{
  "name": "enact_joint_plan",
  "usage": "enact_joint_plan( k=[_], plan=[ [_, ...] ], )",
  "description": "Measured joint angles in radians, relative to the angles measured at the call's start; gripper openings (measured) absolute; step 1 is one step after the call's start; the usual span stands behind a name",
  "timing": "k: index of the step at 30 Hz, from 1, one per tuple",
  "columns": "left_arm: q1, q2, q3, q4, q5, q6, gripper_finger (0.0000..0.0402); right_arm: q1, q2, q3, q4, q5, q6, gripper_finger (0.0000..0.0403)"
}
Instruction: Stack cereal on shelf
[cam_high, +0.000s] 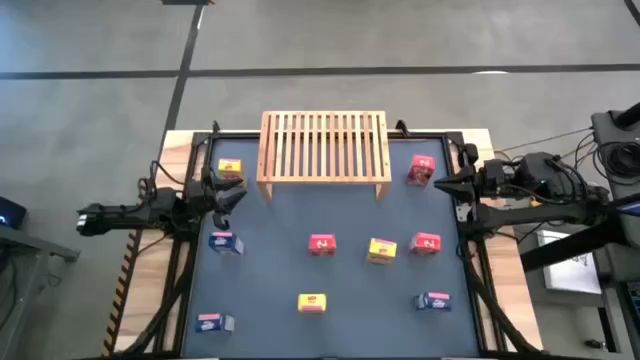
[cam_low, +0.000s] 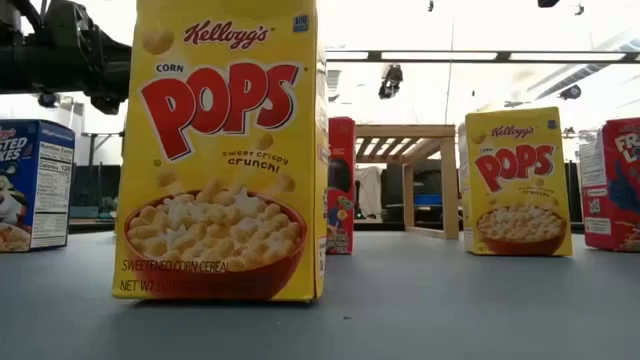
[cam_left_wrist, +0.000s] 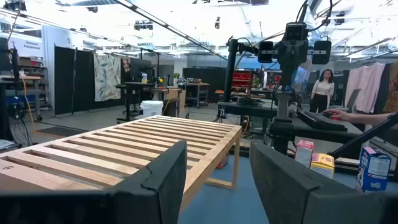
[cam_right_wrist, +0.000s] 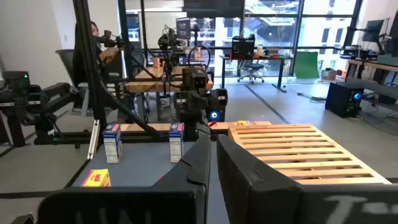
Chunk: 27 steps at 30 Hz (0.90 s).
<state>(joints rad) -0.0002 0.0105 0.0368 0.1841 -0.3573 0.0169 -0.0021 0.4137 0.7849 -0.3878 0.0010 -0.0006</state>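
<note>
Dark tabletop (cam_high: 300, 215) w/ shelf (cam_high: 324, 147); left gripper (cam_high: 229, 193) half-spread, right gripper (cam_high: 441, 184) closed, both empty.

A dark grey-blue table top (cam_high: 280, 260) with a black frame carries a light wooden slatted shelf (cam_high: 324, 145) at its far edge. Standing directly on the table are small cardboard cereal boxes: three yellow boxes (cam_high: 381, 250), three red boxes (cam_high: 322, 244) and three blue boxes (cam_high: 224, 242), scattered well apart around and in front of the shelf
</note>
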Motion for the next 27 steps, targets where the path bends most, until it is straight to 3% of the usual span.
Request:
enact_joint_plan(
  k=[27],
  plan=[
    [0.0,0.0,0.0,0.0,0.0,0.0,0.016,0.0,0.0,0.0,0.0,0.0,0.0,0.0018]
  ],
)
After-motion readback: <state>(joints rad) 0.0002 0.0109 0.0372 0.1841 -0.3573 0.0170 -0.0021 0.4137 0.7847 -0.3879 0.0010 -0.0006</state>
